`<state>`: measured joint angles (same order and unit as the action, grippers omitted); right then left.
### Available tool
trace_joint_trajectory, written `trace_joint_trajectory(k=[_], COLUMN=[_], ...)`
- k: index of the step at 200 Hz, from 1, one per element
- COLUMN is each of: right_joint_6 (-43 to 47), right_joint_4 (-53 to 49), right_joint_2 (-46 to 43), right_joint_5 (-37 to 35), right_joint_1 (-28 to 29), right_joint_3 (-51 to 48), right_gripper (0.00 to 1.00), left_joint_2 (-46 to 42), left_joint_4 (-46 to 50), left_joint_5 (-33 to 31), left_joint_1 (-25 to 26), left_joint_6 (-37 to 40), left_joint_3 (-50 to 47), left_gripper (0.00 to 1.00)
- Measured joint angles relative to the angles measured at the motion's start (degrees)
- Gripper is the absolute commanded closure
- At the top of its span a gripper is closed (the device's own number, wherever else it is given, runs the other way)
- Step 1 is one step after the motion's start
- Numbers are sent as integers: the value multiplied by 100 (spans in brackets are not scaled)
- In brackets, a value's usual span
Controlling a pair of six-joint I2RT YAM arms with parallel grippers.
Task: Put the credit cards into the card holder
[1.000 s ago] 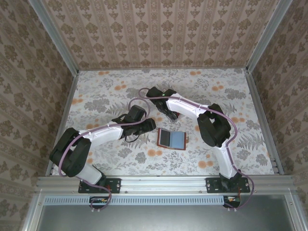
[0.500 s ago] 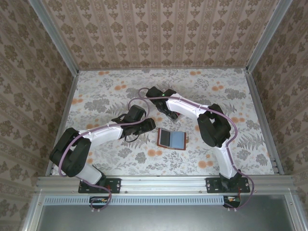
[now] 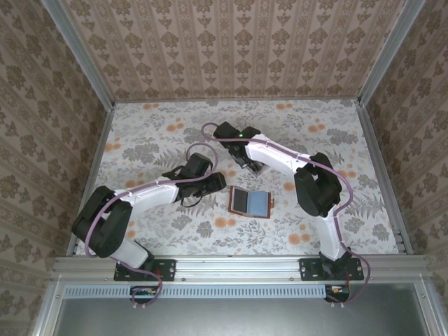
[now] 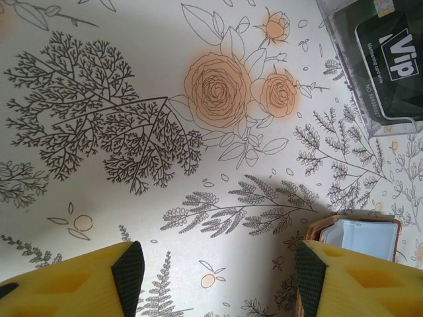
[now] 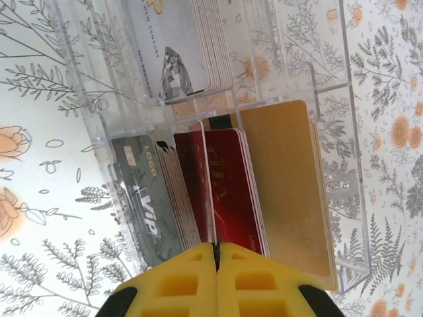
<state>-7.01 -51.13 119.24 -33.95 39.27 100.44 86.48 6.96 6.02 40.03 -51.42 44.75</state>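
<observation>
**Right jaws:** yellow, closed pad to pad at the near edge of the stack of red plastic cards (image 5: pixel 228 185). I cannot tell whether a card is pinched between them.

**Left jaws:** yellow with black pads (image 4: pixel 127 274), standing wide apart over bare tabletop and holding nothing.

**Clear acrylic compartment rack (image 5: pixel 330 99):** holds the red stack, with dark grey "VIP" cards (image 5: pixel 149 198) on one side and a gold card (image 5: pixel 284 191) on the other. Pale cards (image 5: pixel 175 53) fill the farther compartment.

**Small brown leather card holder (image 3: pixel 250 203):** lies open on the floral tabletop (image 4: pixel 132 99), near the rack but apart from it, just beside the left jaws. No card shows in it.

**Risks, as judged:**
- The cards are thin and tightly packed, so the jaws may slip off the edge or draw out several at once.
- A tilted pull could drag the light rack.
- The holder is unheld and may slide when a card is pushed in.
</observation>
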Motion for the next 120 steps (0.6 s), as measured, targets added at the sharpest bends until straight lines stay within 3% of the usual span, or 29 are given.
trace_joint_trajectory(k=[49, 120], right_joint_6=[-262, -929], right_joint_4=[-52, 214], right_joint_2=[-476, -1971], right_joint_5=[518, 1637], right_joint_1=[-76, -472], right_joint_3=[-199, -1117], right_gripper=[96, 97], left_joint_2=[-229, -490], left_joint_4=[46, -321], left_joint_5=[22, 529], left_joint_1=[-7, -188], left_joint_6=[0, -153], left_joint_3=[0, 55], left_gripper=[35, 33])
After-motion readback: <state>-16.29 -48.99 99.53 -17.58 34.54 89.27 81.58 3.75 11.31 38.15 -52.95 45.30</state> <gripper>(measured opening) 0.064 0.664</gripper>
